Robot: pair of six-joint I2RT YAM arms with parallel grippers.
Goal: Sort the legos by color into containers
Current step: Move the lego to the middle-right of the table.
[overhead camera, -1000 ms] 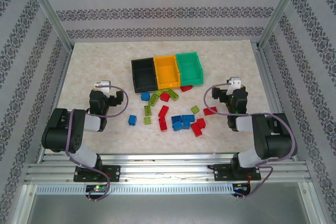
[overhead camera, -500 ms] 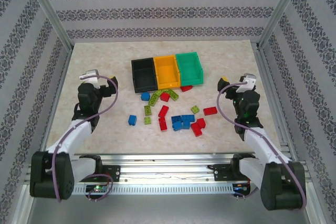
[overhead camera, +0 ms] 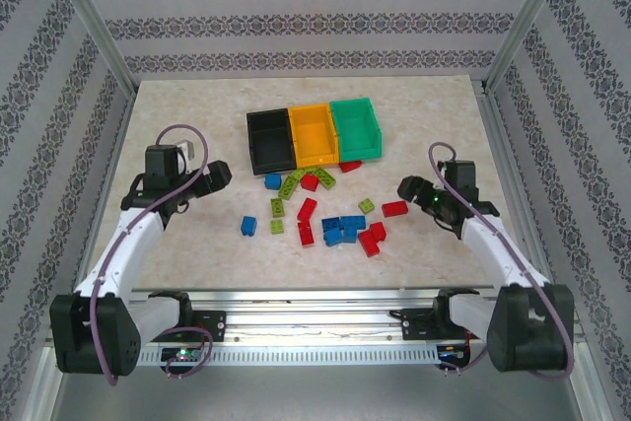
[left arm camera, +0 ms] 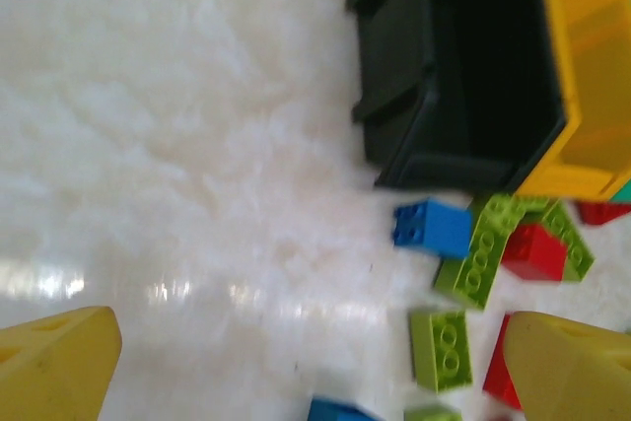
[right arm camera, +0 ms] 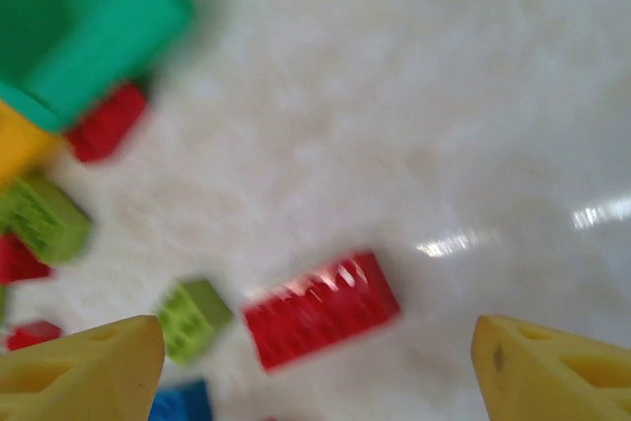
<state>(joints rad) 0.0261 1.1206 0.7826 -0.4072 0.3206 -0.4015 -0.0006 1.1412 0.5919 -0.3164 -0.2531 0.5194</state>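
Pale marble tabletop (overhead camera: 177, 110), patterned striped walls (overhead camera: 296, 22) around.

Bins go black bin (overhead camera: 270, 140), orange-yellow bin (overhead camera: 314, 133), teal green bin (overhead camera: 358, 127), on a cream marbled table (overhead camera: 197, 115) w/ white walls (overhead camera: 296, 7) carrying grey floral stripes. Left claw (overhead camera: 219, 173) has yellow fingers (left arm camera: 54, 367), and just ahead of it there's a blue lego (left arm camera: 432, 227) beside lime green legos (left arm camera: 478, 253) and a red lego (left arm camera: 532, 251). Right claw (overhead camera: 406, 187) is yellow-fingered too, w/ a red brick (right arm camera: 320, 308) between the tips and a lime brick (right arm camera: 192, 315) by one finger, and the arms (overhead camera: 123, 244) are white and black w/ lilac cables (overhead camera: 177, 127).
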